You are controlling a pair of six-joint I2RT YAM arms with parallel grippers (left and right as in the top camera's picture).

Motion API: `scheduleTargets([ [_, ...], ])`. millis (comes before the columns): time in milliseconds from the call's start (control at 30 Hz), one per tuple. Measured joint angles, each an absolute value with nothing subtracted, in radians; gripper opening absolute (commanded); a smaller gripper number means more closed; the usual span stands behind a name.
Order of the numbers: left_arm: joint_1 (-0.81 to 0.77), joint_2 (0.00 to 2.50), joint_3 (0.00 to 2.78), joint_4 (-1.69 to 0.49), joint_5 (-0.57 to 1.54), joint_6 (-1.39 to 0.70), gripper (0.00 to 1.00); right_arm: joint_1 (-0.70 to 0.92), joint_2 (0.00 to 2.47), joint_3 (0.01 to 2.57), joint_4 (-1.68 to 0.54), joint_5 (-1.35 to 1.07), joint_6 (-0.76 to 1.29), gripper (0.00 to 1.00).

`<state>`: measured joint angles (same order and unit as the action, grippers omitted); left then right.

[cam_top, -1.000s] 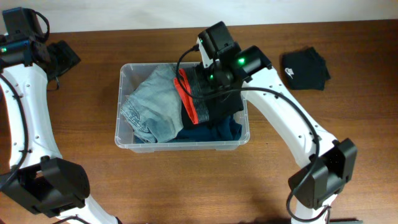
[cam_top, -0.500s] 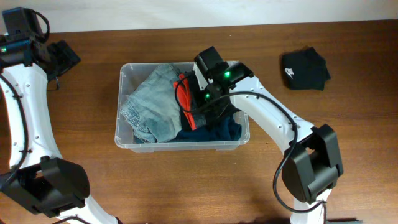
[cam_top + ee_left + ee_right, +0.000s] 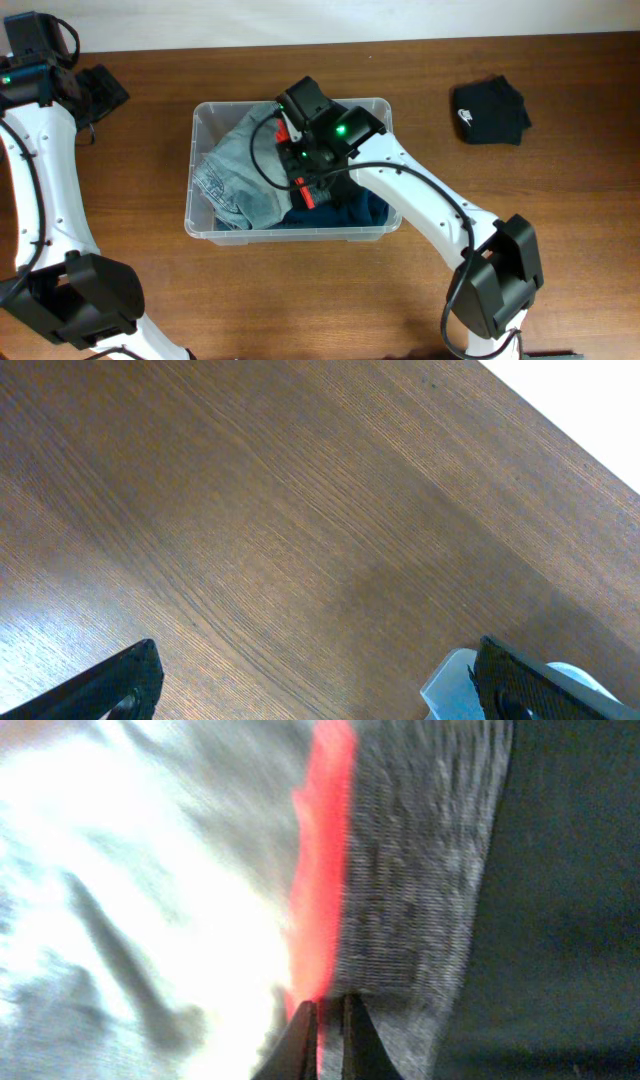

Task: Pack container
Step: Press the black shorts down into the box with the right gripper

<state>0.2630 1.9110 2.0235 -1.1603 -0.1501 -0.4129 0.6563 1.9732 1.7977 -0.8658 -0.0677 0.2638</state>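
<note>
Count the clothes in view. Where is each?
4: jeans, a red-edged dark garment and a navy garment in the bin; a black one on the table. Others may lie hidden underneath.

we see a dark brown wooden table [image 3: 300,290] with visible grain, evenly lit; beyond its far edge runs a pale strip [image 3: 420,15], perhaps a wall.

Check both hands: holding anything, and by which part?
Right hand pinches the dark garment at its red-trimmed edge, inside the container. Left hand is open, empty.
</note>
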Motion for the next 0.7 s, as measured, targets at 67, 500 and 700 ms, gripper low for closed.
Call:
scheduleTargets([
  [67, 0.263, 1.911, 2.024, -1.160, -0.150, -0.413, 0.99, 0.657, 1.970, 1.804, -0.854, -0.067, 0.264, 0.05],
  [500, 0.263, 1.911, 2.024, -1.160, -0.150, -0.413, 1.00, 0.637, 2.062, 1.805, -0.791, -0.017, 0.266, 0.05],
  [700, 0.263, 1.911, 2.024, -1.160, -0.150, -0.413, 0.99, 0.637, 2.107, 1.821, -0.777, -0.014, 0.265, 0.04],
])
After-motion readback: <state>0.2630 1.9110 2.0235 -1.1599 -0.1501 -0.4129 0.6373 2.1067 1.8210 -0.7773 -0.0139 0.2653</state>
